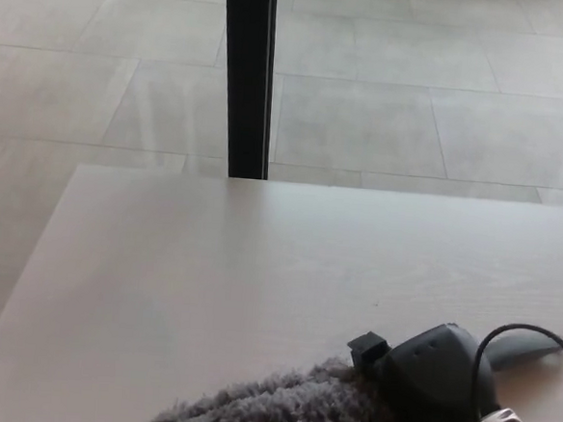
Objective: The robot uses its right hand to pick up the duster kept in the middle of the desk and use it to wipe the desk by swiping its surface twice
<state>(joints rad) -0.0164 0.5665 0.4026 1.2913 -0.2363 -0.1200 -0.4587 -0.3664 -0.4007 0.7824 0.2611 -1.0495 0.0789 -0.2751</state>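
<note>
A fluffy grey duster [277,412] lies low on the pale desk [210,264] at the near edge of the head view, its head stretching left from my right hand [434,381]. That black hand is shut on the duster's handle end, which is hidden under it. A cable loops off the hand to the right, and a silver wrist part shows at the bottom edge. My left hand does not show.
A black post [247,73] stands behind the desk's far edge. Beyond it lies a tiled floor [415,95]. The desk's left edge runs diagonally down to the bottom left corner.
</note>
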